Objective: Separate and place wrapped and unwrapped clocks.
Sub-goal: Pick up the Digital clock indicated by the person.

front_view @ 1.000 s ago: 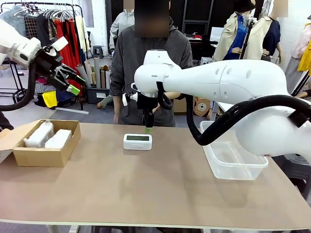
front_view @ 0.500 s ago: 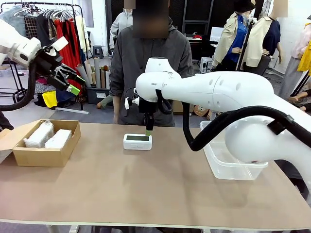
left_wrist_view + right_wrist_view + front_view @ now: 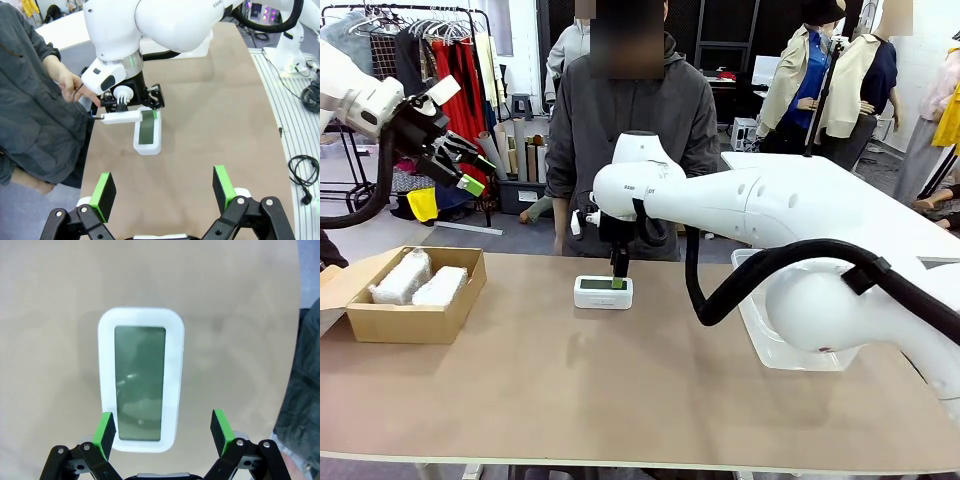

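The bare white clock with a grey-green screen lies at the table's far middle. My right gripper hangs just above its right end, open. In the right wrist view the clock lies lengthwise under the open right gripper; one pad overlaps its near corner, the other stands off to the side. Two bubble-wrapped clocks lie in a cardboard box at the left. My left gripper is raised high over the box, open and holding nothing. The left wrist view shows the left gripper and the clock far off.
A clear plastic bin stands at the right side of the table, partly behind my right arm. A person in a grey jacket stands at the far edge, one hand close to the right gripper.
My right gripper has come down and slightly left, from above the clock's far edge to just over its screen. The left arm has not moved.
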Controlling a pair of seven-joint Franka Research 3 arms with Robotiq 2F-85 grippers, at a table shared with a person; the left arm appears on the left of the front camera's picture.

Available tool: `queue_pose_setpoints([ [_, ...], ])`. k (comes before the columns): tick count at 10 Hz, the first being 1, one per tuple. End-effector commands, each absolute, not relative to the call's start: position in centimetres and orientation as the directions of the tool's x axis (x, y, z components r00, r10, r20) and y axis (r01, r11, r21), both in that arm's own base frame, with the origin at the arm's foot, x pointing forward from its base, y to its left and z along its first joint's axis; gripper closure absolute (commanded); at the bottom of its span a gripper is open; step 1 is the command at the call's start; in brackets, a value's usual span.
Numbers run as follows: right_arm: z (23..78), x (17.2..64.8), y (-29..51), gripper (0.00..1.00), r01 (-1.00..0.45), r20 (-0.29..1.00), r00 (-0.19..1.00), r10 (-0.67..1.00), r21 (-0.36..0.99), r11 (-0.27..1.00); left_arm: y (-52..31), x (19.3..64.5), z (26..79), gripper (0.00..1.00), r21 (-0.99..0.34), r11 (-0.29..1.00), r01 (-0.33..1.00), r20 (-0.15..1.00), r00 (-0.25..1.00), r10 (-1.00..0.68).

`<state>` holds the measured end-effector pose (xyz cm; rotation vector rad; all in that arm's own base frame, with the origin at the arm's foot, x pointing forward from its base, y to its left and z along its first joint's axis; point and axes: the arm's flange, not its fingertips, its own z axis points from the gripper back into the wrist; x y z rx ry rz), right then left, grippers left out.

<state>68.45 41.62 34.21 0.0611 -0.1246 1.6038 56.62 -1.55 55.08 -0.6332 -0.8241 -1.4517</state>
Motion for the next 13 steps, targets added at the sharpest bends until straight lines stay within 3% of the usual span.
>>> queue_pose_setpoints([
  [1,34.6,71.1,44.3,0.0,-1.0,0.151,-0.02,0.988,-0.022,-0.017,-1.4,56.6,55.2,0.0,0.11,0.041,0.993,0.796,-0.064,-0.602],
  [13,32.3,70.7,46.6,0.0,-0.996,0.169,-0.021,0.985,0.077,-0.034,-1.4,56.6,55.2,0.0,0.11,0.041,0.993,0.796,-0.064,-0.602],
])
